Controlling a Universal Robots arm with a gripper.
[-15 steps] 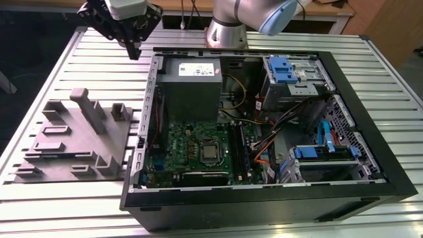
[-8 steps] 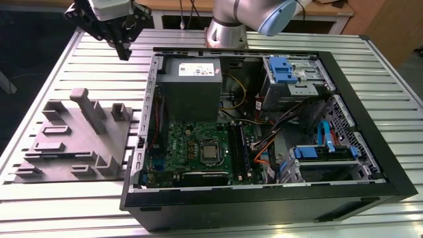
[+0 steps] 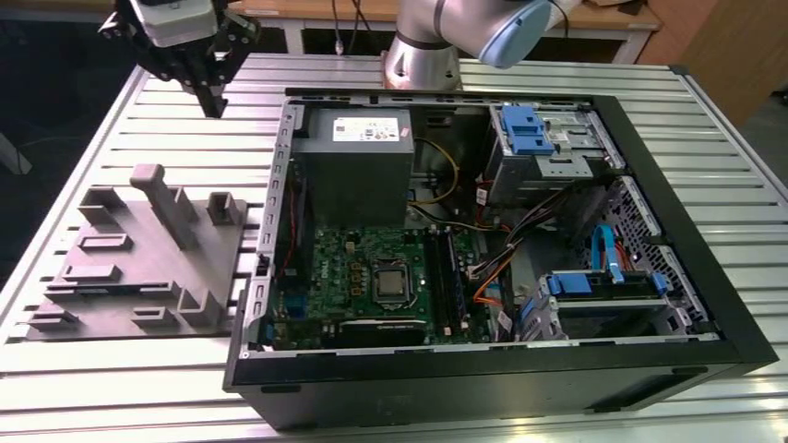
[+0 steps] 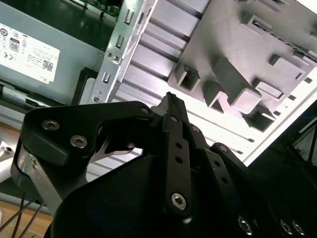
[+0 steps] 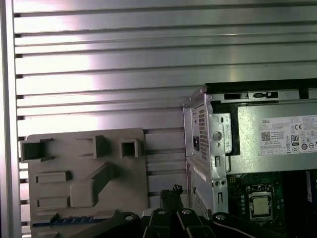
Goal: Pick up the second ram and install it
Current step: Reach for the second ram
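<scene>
The claw (image 3: 213,104) is clenched and empty above the bare tabletop (image 3: 246,138), in the open strip between the grey fixture (image 3: 136,268) and the open case (image 3: 286,185). The case holds a power supply (image 3: 357,138) and a motherboard (image 3: 369,272). In the first wrist view, the second ram (image 5: 74,219) is a blue strip on the fixture, partly hidden by the claw body.

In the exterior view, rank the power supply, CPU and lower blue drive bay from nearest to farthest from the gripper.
From the gripper:
1. Power supply, toward the exterior view's left.
2. CPU, on the motherboard.
3. Lower blue drive bay, exterior view's right.
</scene>
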